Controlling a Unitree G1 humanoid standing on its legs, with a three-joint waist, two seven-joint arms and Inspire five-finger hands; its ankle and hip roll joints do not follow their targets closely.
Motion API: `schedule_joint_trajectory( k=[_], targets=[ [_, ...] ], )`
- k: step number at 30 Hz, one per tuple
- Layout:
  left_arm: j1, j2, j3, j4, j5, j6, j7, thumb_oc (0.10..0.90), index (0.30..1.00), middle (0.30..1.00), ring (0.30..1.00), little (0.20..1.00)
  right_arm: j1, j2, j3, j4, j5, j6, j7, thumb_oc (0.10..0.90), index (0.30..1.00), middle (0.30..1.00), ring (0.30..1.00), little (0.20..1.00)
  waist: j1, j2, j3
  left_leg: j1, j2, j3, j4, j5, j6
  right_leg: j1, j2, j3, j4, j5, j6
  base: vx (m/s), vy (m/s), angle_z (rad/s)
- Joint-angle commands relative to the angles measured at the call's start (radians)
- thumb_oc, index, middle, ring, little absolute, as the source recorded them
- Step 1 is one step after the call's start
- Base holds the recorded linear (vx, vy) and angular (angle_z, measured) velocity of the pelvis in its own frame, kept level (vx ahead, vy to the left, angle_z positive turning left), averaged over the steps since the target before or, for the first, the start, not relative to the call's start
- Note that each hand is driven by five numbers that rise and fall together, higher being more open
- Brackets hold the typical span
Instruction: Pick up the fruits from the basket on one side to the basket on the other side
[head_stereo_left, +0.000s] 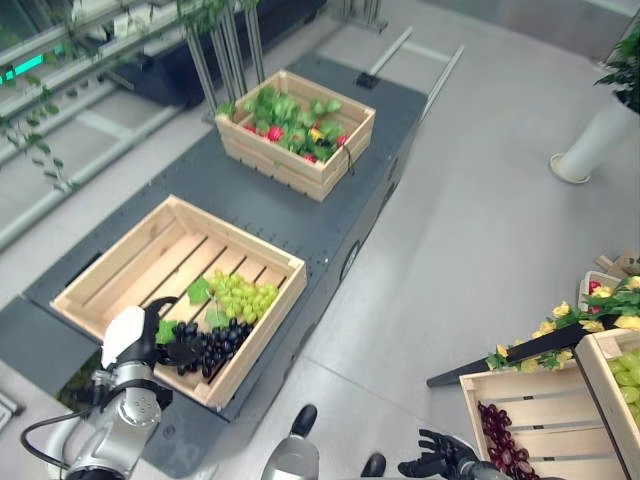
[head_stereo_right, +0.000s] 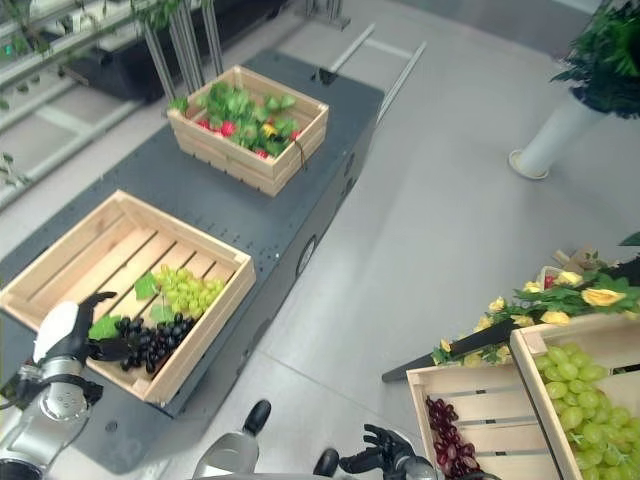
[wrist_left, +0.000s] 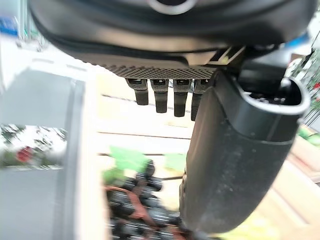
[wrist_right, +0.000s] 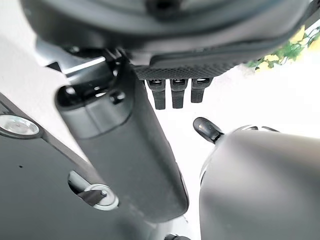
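The left hand is positioned at the near corner of the left crate, which rests on the dark platform. Its fingers are spread and relaxed, with nothing gripped. The black grape bunch lies inside this crate directly ahead of the fingertips; contact between the fingers and the grapes cannot be confirmed. In the left wrist view the black grapes appear beyond the thumb, partly hidden by it. The green grape bunch lies just beyond the black bunch, toward the crate's right wall. A second crate, containing leafy produce, stands at the far end of the platform. The right hand shows at the lower edge, fingers spread and empty, just beside the right crate, which holds a red grape bunch. An adjacent crate, cut off at the right edge, holds more green grapes.
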Motion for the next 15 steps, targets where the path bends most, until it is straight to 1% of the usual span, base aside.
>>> schedule_joint_trajectory(
  k=[1,4,5,7,11,15],
  targets=[
    [-0.101,0.1,0.091,-0.003,0.04,-0.046,0.162,0.8,0.9,0.9,0.9,0.9,-0.009,-0.007,0.065,-0.072,0.036,-0.065,0.027,0.8,0.9,0.9,0.9,0.9,-0.008,-0.002,0.042,-0.065,-0.104,0.048,0.111,-0.054,0.078,-0.144,0.026,0.004,0.242,-0.052,-0.075,-0.04,0.036,0.0],
    [-0.122,0.106,0.088,0.032,0.025,-0.047,0.225,0.8,0.9,0.9,0.9,0.9,-0.008,-0.011,0.071,-0.085,0.041,-0.071,0.025,0.8,0.9,0.9,0.9,0.9,-0.012,-0.003,0.071,-0.097,-0.112,0.052,0.161,-0.065,0.078,-0.167,0.023,0.005,0.282,-0.064,-0.079,-0.03,0.052,0.02],
    [-0.132,0.107,0.089,0.051,0.017,-0.046,0.262,0.8,0.9,0.9,0.9,0.9,-0.004,-0.014,0.073,-0.096,0.041,-0.069,0.024,0.8,0.9,0.9,0.9,0.9,-0.016,-0.002,0.086,-0.12,-0.116,0.056,0.192,-0.072,0.077,-0.182,0.021,0.009,0.308,-0.072,-0.082,-0.02,0.08,-0.01],
    [-0.15,0.112,0.084,0.077,0.023,-0.047,0.293,0.8,0.9,0.9,0.9,0.9,-0.001,-0.02,0.078,-0.102,0.037,-0.077,0.028,0.8,0.9,0.9,0.9,0.9,-0.02,-0.002,0.11,-0.159,-0.123,0.065,0.238,-0.082,0.076,-0.204,0.019,0.014,0.34,-0.082,-0.086,-0.02,0.099,-0.03],
    [-0.187,0.124,0.05,0.1,0.043,-0.043,0.331,0.8,0.9,0.9,0.9,0.9,-0.003,-0.034,0.091,-0.124,0.042,-0.085,0.03,0.8,0.9,0.9,0.9,0.9,-0.025,-0.008,0.15,-0.229,-0.134,0.089,0.314,-0.103,0.078,-0.255,0.017,0.028,0.397,-0.098,-0.092,-0.02,0.073,-0.07],
    [-0.217,0.145,0.028,0.097,0.052,-0.022,0.352,0.8,0.9,0.9,0.9,0.9,0.0,-0.051,0.09,-0.167,0.029,-0.089,0.028,0.8,0.9,0.9,0.9,0.9,-0.042,-0.008,0.177,-0.277,-0.137,0.108,0.358,-0.115,0.081,-0.299,0.02,0.043,0.436,-0.108,-0.097,-0.02,0.074,-0.14]
  ],
)
